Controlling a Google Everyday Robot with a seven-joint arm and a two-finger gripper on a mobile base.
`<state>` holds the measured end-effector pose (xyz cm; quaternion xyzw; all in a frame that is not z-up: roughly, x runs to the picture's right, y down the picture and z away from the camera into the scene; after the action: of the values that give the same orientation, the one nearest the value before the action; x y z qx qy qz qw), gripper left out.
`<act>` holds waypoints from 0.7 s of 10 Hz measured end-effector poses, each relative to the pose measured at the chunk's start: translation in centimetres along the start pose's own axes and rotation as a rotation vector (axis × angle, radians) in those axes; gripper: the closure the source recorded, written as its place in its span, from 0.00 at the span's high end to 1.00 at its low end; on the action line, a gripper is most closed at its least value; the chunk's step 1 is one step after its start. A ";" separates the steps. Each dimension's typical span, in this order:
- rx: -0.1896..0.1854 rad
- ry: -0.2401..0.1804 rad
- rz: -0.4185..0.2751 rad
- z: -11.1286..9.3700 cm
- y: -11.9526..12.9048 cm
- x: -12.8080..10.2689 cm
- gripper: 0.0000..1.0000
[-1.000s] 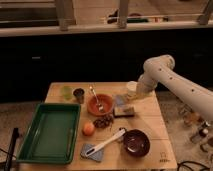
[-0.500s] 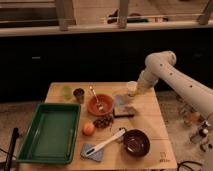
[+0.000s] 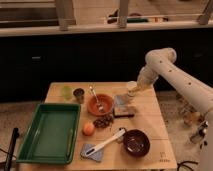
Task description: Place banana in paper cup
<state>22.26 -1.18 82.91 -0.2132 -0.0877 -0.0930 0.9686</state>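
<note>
The white paper cup (image 3: 131, 85) stands near the table's far right edge. My gripper (image 3: 135, 92) is right at the cup, just in front of and over its near rim, at the end of the white arm (image 3: 165, 67) that reaches in from the right. It is shut on the banana (image 3: 133, 93), a small pale-yellow piece that hangs at its tip, close to the cup's mouth. Part of the cup is hidden behind the gripper.
A green tray (image 3: 50, 131) sits at front left. A pale green cup (image 3: 66, 91), a dark metal cup (image 3: 79, 94) and an orange bowl with a spoon (image 3: 100, 104) stand mid-table. An orange fruit (image 3: 88, 128), a dark bowl (image 3: 136, 142), a white brush (image 3: 105, 144) and a grey box (image 3: 122, 104) lie nearer.
The arm has swung its elbow up and slightly right while the gripper stayed by the paper cup, shifting slightly toward it.
</note>
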 end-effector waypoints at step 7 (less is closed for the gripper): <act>0.091 -0.086 0.012 1.5 -3.5 1.3 0.00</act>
<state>22.59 -3.85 85.87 -0.1733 -0.1319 -0.0738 0.9732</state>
